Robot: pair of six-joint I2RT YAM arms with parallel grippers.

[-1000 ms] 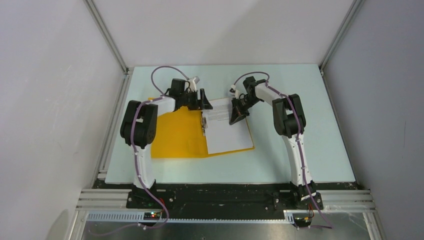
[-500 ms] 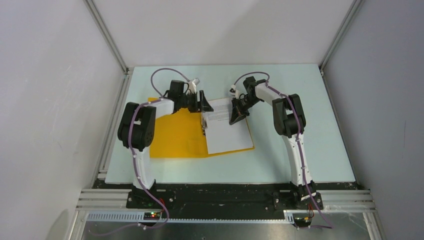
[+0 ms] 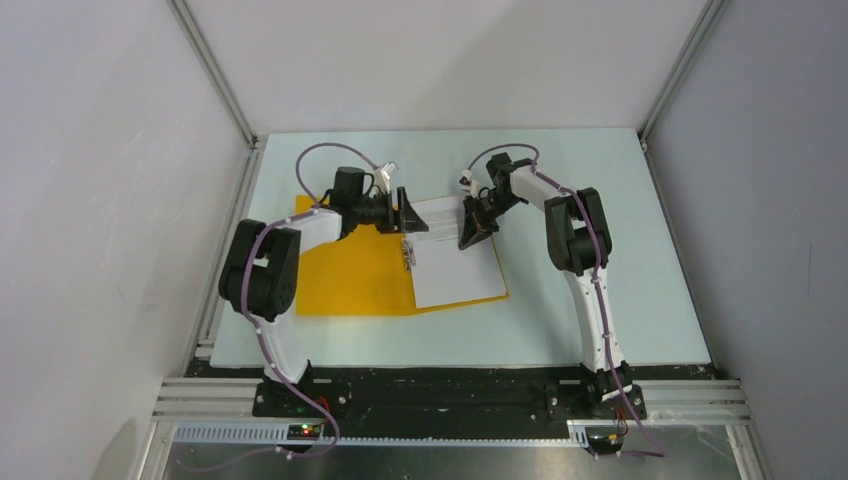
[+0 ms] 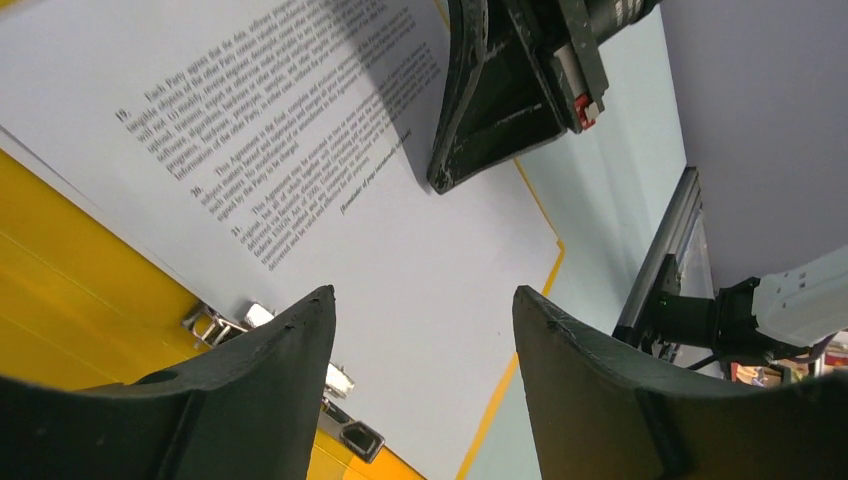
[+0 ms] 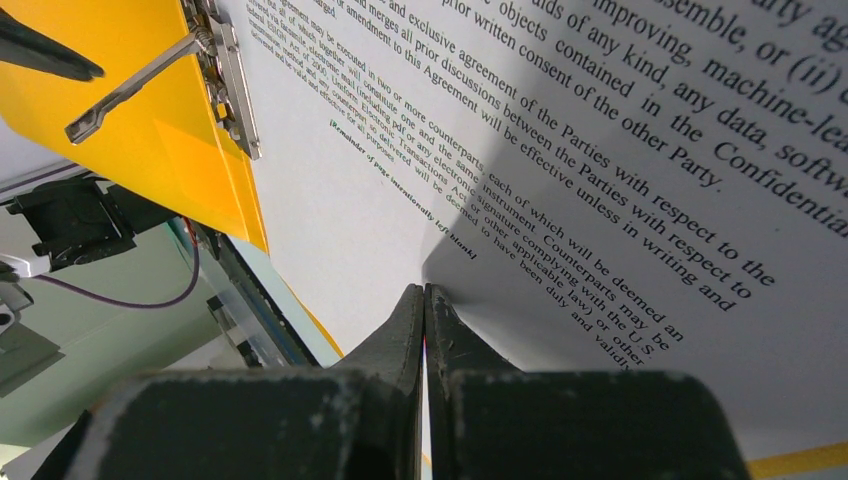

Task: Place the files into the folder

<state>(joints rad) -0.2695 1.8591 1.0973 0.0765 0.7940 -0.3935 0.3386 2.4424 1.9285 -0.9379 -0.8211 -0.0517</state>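
The orange-yellow folder [image 3: 350, 272] lies open on the table. The white files [image 3: 455, 268] lie on its right cover, against the metal clip bar [image 3: 408, 250] at the spine. My left gripper [image 3: 412, 216] is open and empty, just above the files' far left corner; in its wrist view the jaws [image 4: 422, 300] frame bare paper [image 4: 300, 150], with the clip [image 4: 262, 322] beside the left finger. My right gripper [image 3: 469, 238] is shut, pressing its fingertips down on the flat top sheet [image 5: 620, 200]. The clip's lever [image 5: 135, 85] stands raised.
The pale table [image 3: 600, 250] stretches right of the folder. White walls with metal frame posts [image 3: 215, 75] close in the back and sides. A black rail [image 3: 450, 385] runs along the near edge by the arm bases.
My left arm has swung its gripper a little nearer and rightward, over the files' far left corner. The paper still lies flat. My right gripper has not moved.
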